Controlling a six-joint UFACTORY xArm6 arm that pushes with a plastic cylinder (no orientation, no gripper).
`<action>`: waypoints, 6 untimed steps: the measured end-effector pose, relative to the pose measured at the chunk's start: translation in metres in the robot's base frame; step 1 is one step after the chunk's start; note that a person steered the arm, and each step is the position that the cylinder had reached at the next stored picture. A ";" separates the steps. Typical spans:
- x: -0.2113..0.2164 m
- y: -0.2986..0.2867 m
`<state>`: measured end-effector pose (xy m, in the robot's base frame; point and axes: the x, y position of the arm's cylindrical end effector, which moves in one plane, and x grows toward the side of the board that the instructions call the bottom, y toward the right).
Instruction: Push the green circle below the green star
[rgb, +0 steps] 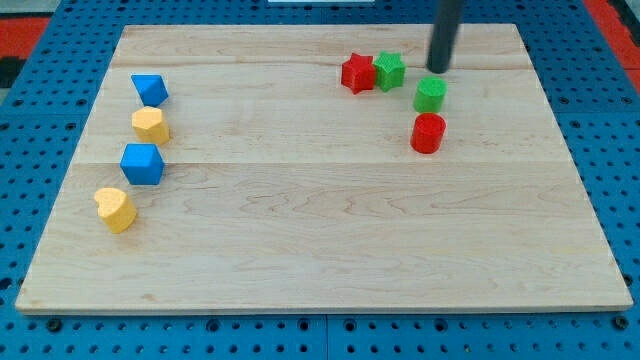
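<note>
The green circle (430, 95) stands on the wooden board in the upper right part of the view. The green star (389, 70) is up and to the left of it, touching a red star (357, 73) on its left. My tip (438, 69) is just above the green circle and to the right of the green star, close to the circle's upper edge; contact cannot be told. The rod rises out of the view's top.
A red cylinder (427, 133) stands just below the green circle. At the view's left are a blue block (149, 89), a yellow block (151, 126), a blue cube (142, 164) and a yellow heart-like block (116, 209). The board (320, 240) lies on a blue pegboard.
</note>
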<state>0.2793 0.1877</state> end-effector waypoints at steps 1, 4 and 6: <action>0.029 0.058; 0.062 -0.014; 0.055 -0.069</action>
